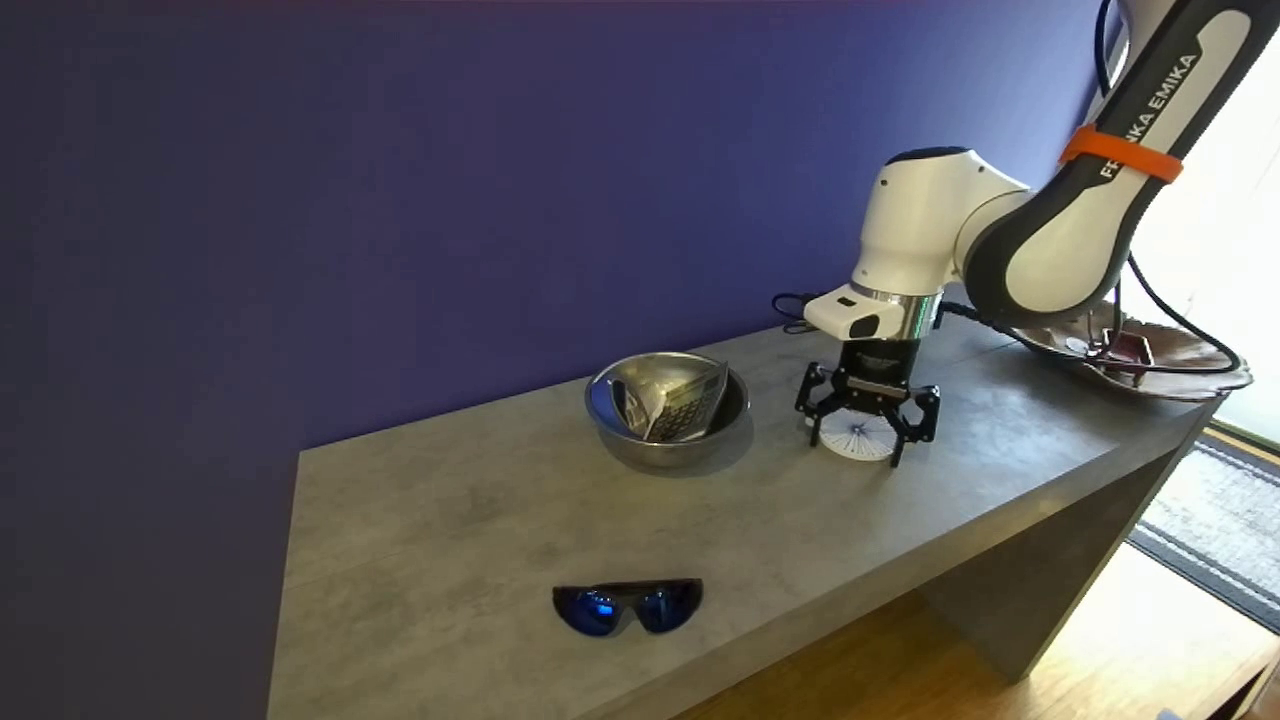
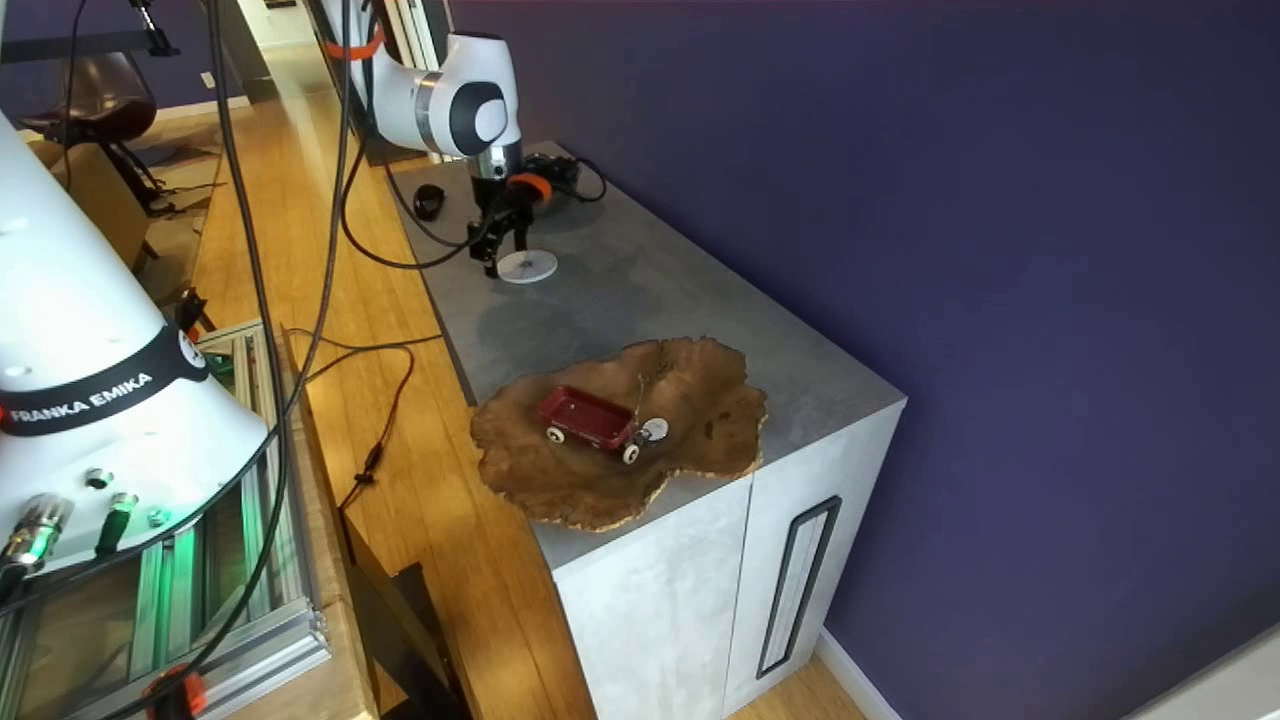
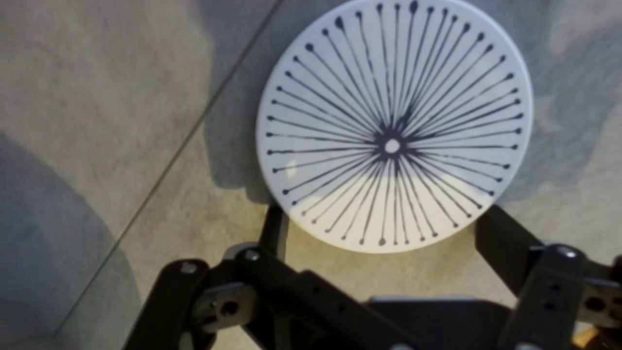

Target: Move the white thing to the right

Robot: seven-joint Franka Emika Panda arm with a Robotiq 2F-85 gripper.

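The gripper [image 3: 384,211] is spread wide, the white disc [image 3: 394,127] sitting between its 2 fingers [image 3: 500,238] and sticking out past them. Best to close slowly and evenly, or it may slip away.

White arm [image 1: 915,225] — orange band [image 1: 1120,153], black gripper [image 1: 855,451]

Sunglasses [image 1: 600,611], metal bowl [image 1: 668,455], wagon [image 2: 587,418] in dish [image 2: 700,375]

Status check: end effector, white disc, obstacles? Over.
End effector open. White disc flat on tabletop, fingertips at its edge. Wooden platter farther along, possible obstacle.
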